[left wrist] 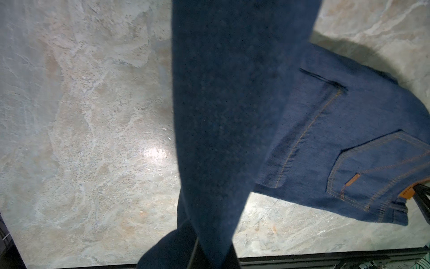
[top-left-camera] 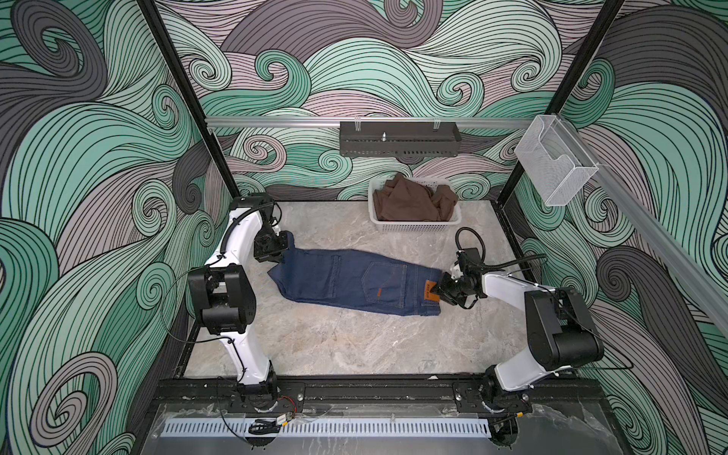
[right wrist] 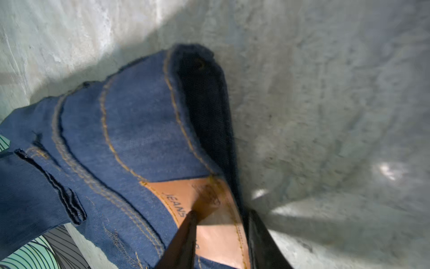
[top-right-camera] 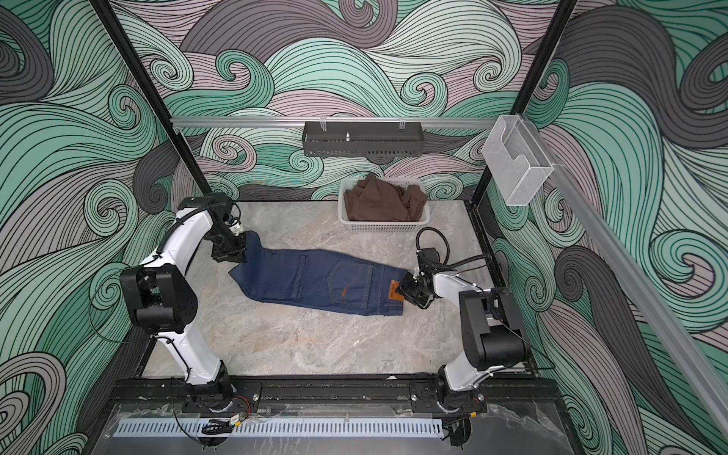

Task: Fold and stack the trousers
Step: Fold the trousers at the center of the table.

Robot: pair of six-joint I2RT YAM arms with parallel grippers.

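Reading "JEANS", tan patch [right wrist: 216, 235] on trousers [right wrist: 130, 130]

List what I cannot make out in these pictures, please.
- Left claw tips: its own wrist hides them in both top views; the trousers drape over them in the left wrist view.
- Right claw: whether it grips the waistband; right wrist view is blurred.
- Tan patch lettering: a finger covers part.
- Brown cloth: the white basket wall hides its lower part.
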